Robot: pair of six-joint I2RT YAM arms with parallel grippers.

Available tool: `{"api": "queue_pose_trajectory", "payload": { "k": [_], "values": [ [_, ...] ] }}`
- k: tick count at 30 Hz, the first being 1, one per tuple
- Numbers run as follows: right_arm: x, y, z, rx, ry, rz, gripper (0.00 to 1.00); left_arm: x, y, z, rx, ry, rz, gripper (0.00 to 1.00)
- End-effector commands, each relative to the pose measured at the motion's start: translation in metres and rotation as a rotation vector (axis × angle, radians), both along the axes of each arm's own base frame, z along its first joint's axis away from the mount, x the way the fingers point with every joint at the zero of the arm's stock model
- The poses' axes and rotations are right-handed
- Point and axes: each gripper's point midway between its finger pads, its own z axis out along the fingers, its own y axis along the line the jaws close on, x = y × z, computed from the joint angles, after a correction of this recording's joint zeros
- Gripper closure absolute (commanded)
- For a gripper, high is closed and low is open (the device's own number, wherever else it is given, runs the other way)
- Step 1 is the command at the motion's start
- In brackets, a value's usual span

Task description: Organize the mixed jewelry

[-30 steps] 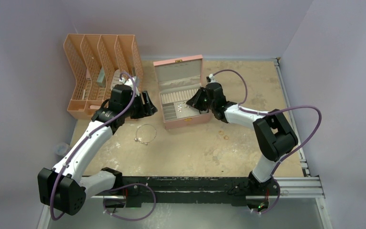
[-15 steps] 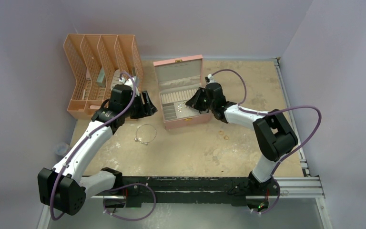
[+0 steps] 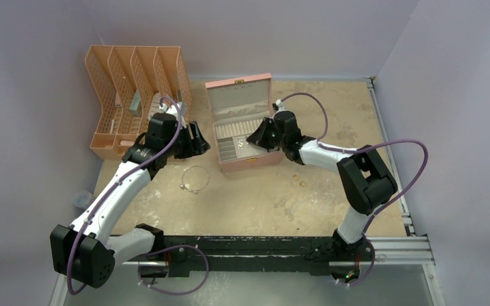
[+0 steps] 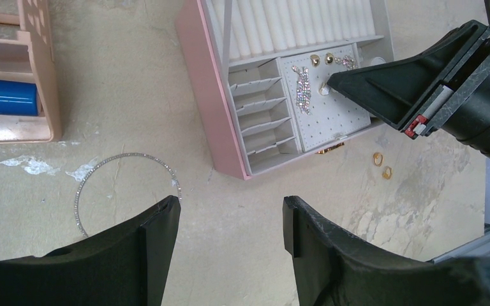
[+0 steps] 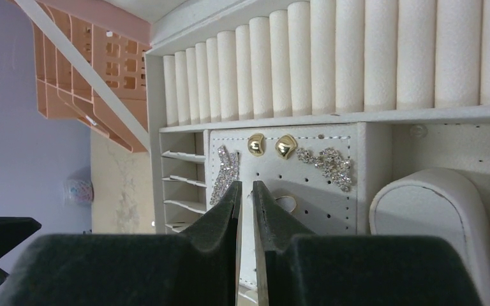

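A thin silver loop (image 3: 195, 179) lies on the table left of the open pink jewelry box (image 3: 249, 164); it also shows in the left wrist view (image 4: 121, 155). Two small gold rings (image 3: 300, 180) lie on the table right of the box (image 4: 210, 102). My left gripper (image 3: 203, 140) is open and empty, above bare table between loop and box (image 4: 230, 207). My right gripper (image 3: 252, 137) hovers over the box's perforated earring panel, fingers almost together (image 5: 246, 185), nothing visible between them. Gold studs (image 5: 255, 144) and crystal earrings (image 5: 226, 173) sit on the panel.
A peach file organizer (image 3: 134, 95) stands at the back left, with a blue cylinder (image 4: 9, 97) in one slot. The box lid stands upright behind the ring rolls (image 5: 332, 57). A metal rail (image 3: 389, 146) runs along the right edge.
My right gripper has edged slightly left over the box's earring panel. The left arm and the jewelry on the table have not moved.
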Motion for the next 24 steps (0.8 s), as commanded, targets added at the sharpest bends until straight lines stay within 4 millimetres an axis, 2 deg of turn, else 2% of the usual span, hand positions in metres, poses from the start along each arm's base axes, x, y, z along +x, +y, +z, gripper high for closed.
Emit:
{"api": "queue_pose_trajectory", "payload": {
  "k": [1,8,13,17,20,24],
  "values": [
    [-0.003,0.010,0.020,0.031,-0.060,0.052,0.87,0.003,0.002,0.009,-0.010,-0.042,0.012,0.40],
    [-0.003,0.006,0.022,0.022,-0.061,0.031,0.87,0.003,0.002,0.010,-0.011,-0.044,0.013,0.40],
    [-0.002,0.002,0.041,0.025,-0.085,0.013,0.84,0.003,0.002,0.010,-0.013,-0.046,0.013,0.40],
    [0.002,-0.004,0.066,0.032,-0.136,-0.022,0.81,0.003,0.002,0.012,-0.018,-0.051,0.012,0.40],
    [0.003,-0.012,0.081,0.024,-0.167,-0.059,0.80,0.002,0.001,0.015,-0.028,-0.060,0.012,0.40],
    [0.000,-0.041,0.082,-0.054,-0.160,-0.157,0.82,0.000,0.001,0.022,-0.041,-0.089,0.011,0.40]
  ]
}}
